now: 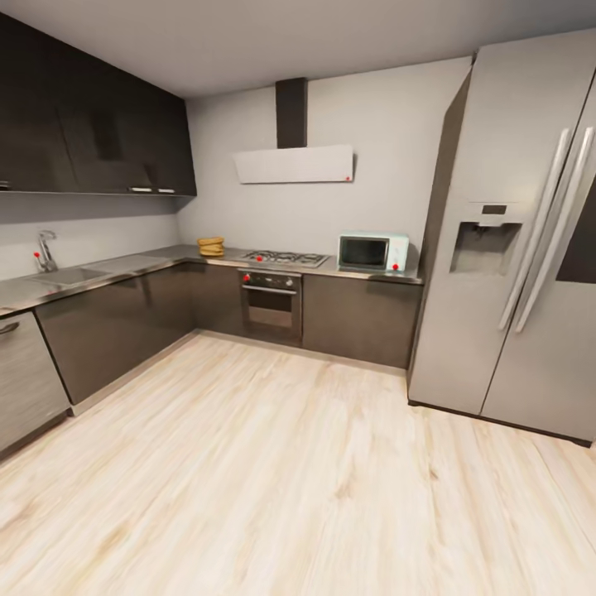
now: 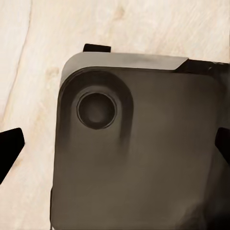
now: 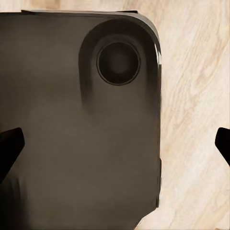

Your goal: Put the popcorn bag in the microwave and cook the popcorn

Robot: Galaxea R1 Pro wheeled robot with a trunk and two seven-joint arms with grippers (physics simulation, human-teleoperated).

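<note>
Across the room, the tan popcorn bag (image 1: pixel 211 247) sits on the grey countertop (image 1: pixel 149 263) at the corner, left of the gas hob (image 1: pixel 285 258). The pale mint microwave (image 1: pixel 373 252) stands on the same counter at the right end, beside the fridge, with its dark door shut. I cannot make out any popcorn at this distance. My left gripper (image 2: pixel 115 147) hangs open over the robot's dark base (image 2: pixel 143 167), and so does my right gripper (image 3: pixel 115 146), open above the base (image 3: pixel 72 143). Nothing is between either pair of fingers.
A tall steel fridge (image 1: pixel 513 240) fills the right side. A built-in dark oven (image 1: pixel 271 306) sits under the hob, a sink (image 1: pixel 66 275) with tap lies on the left counter run, and dark wall cabinets (image 1: pixel 91 124) hang above. Pale wood floor (image 1: pixel 273 463) stretches to the cabinets.
</note>
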